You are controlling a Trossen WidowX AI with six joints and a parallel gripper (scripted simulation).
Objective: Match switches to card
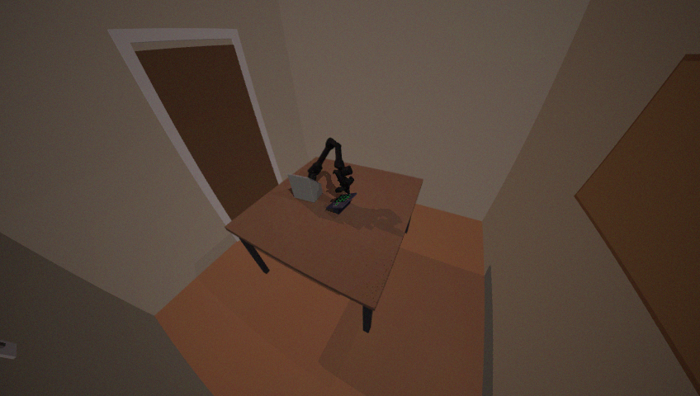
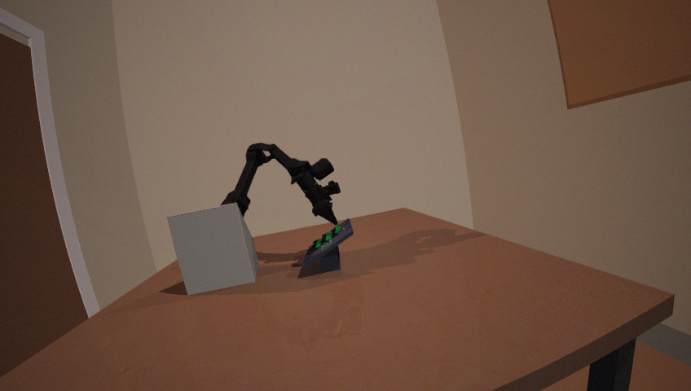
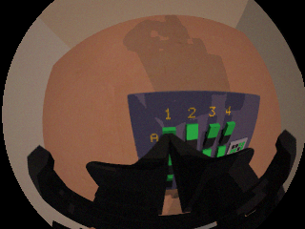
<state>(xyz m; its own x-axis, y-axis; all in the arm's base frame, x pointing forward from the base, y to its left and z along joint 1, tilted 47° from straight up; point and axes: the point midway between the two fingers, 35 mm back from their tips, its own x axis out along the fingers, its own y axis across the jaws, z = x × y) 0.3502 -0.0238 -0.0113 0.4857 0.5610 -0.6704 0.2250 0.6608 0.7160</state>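
Note:
The dark blue switch panel [image 1: 337,210] [image 2: 331,262] [image 3: 143,114] stands tilted on the table. My gripper [image 1: 348,192] [image 2: 336,223] [image 3: 168,136] is shut and empty, its joined tips at the far-row switch of column 1. Whether they touch it is not clear. A green strip of that switch [image 3: 169,130] shows just beyond the tips. The far-row switches of column 2 [image 3: 192,132], column 3 [image 3: 213,130] and column 4 [image 3: 229,128] show green far halves. The fingers hide most of the nearer rows. The small card [image 3: 237,146] at the right is partly hidden by a finger.
A light grey box [image 1: 304,187] [image 2: 210,252] stands on the wooden table [image 1: 314,245] [image 2: 388,314], beside the arm's base and to the panel's left in the top and exterior views. The arm's shadow falls across the table beyond the panel.

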